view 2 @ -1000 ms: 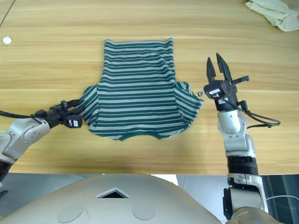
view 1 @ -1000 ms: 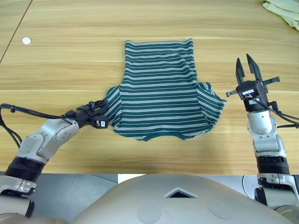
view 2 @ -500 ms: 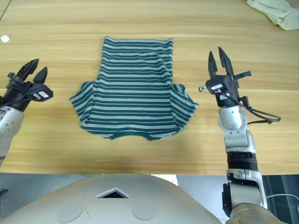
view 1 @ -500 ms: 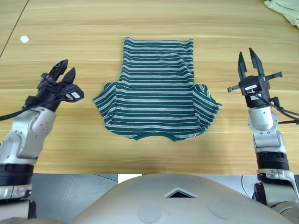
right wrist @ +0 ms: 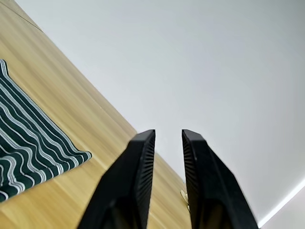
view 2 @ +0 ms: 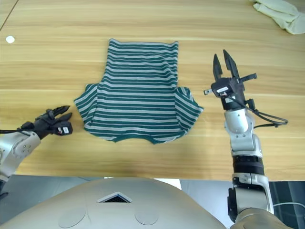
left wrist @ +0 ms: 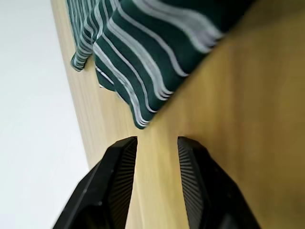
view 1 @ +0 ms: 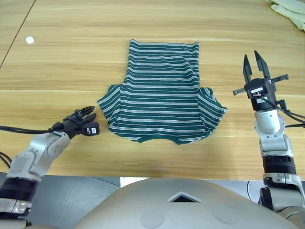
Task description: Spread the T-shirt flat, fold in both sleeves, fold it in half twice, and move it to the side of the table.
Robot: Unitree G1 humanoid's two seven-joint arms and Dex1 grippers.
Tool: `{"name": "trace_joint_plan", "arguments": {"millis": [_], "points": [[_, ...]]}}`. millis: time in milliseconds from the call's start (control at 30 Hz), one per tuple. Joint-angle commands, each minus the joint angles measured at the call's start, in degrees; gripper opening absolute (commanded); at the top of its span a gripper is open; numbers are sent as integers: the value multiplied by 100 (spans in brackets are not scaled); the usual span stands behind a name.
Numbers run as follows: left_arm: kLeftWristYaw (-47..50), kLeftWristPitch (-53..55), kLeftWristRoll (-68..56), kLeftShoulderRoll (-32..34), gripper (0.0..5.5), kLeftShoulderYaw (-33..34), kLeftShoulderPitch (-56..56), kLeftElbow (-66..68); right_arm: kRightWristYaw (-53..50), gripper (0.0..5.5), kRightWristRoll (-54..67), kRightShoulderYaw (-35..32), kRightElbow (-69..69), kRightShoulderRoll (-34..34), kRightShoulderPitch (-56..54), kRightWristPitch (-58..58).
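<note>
T-shirt (view 1: 162, 93) between left hand (view 1: 88, 113), right hand (view 1: 253, 62), both parted, empty; pale cloth (view 2: 280, 14), perhaps rag, far corner.

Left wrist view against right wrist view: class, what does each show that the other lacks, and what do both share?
Left wrist view: the left hand, open, low over the table, just short of a sleeve of the T-shirt. Right wrist view: the right hand, open, aimed past the table's edge. Shared: the striped T-shirt lying on the wooden table.
</note>
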Motion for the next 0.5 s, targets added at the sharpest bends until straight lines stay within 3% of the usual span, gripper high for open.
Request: {"name": "trace_joint_plan", "arguments": {"millis": [33,233,500], "points": [[104,-252,262,-339,159,-625,-616,954,43,102,56,-133,0,-128,104,-46],[492,-448,399,-405,159,-1052,-1254,1837,13,102,53,-189,14,-120,182,-55],[515,-326,411,-295,159,-1216,-1184,1725,18,102,76,-217,22,-112,198,-55]]}}
